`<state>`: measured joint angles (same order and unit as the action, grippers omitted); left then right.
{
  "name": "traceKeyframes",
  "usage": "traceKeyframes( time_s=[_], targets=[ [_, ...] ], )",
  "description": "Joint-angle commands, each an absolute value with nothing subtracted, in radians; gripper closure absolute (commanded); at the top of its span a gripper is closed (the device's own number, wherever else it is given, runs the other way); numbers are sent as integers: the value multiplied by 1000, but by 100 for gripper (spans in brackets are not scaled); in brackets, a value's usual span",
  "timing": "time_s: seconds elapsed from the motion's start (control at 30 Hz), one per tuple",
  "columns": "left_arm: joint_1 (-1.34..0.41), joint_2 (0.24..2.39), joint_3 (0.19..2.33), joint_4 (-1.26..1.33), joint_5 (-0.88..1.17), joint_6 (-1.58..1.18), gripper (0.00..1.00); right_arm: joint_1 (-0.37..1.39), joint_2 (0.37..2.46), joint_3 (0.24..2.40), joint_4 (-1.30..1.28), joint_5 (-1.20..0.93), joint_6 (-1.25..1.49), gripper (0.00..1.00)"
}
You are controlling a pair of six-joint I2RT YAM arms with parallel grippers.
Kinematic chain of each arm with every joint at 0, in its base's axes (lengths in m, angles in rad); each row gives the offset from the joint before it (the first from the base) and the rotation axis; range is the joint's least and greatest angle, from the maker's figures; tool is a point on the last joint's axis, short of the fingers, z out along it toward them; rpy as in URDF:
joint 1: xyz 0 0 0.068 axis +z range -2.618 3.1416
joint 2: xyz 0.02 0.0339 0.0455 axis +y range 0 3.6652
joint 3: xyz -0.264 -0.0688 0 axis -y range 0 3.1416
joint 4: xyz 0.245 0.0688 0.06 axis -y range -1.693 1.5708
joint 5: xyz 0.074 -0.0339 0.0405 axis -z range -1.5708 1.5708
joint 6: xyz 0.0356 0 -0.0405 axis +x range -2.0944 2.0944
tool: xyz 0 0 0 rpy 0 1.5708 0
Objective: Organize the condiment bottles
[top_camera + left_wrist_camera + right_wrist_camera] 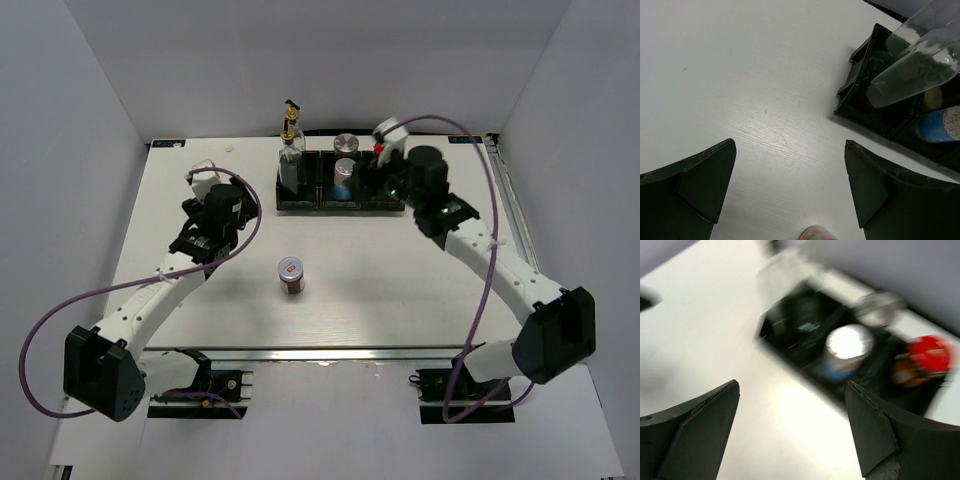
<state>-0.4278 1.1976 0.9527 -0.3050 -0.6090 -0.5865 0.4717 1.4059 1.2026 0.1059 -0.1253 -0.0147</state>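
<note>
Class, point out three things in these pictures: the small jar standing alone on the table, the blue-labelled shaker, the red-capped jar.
small jar [292, 270]: top view, on its lid.
blue-labelled shaker [939, 125]: left wrist view, on its blue label.
red-capped jar [929, 352]: right wrist view, on its red cap.

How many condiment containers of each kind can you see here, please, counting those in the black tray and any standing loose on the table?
Glass cruets: 2
Blue-labelled shaker: 1
Silver-lidded cylinder: 1
Red-capped jar: 1
Small brown jar: 1
Total: 6
</note>
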Motion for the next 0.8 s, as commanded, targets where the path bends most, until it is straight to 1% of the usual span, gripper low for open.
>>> traceKeyframes(
  time_s=[0.0, 0.07, 0.17, 0.23, 0.3, 0.5, 0.77],
  targets=[
    [-402, 1137, 902, -253, -562, -606, 2, 630, 1378, 1155, -195, -98, -101, 11],
    [-379, 1120, 875, -235, -531, -611, 2, 739, 1373, 1144, -245, -95, -135, 10],
    [-365, 1100, 856, -236, -541, -606, 2, 830, 1381, 1094, -227, -124, -169, 11],
    [-357, 1088, 833, -233, -540, -603, 2, 851, 1414, 1086, -219, -185, -176, 11],
    [-348, 1074, 813, -233, -534, -600, 2, 880, 1443, 1094, -236, -193, -178, 11],
    [-334, 1034, 779, -249, -537, -594, 2, 946, 1584, 1123, -239, -178, -258, 11],
    [-333, 1014, 756, -247, -554, -588, 2, 997, 1715, 1195, -129, -172, -281, 11]
  ],
)
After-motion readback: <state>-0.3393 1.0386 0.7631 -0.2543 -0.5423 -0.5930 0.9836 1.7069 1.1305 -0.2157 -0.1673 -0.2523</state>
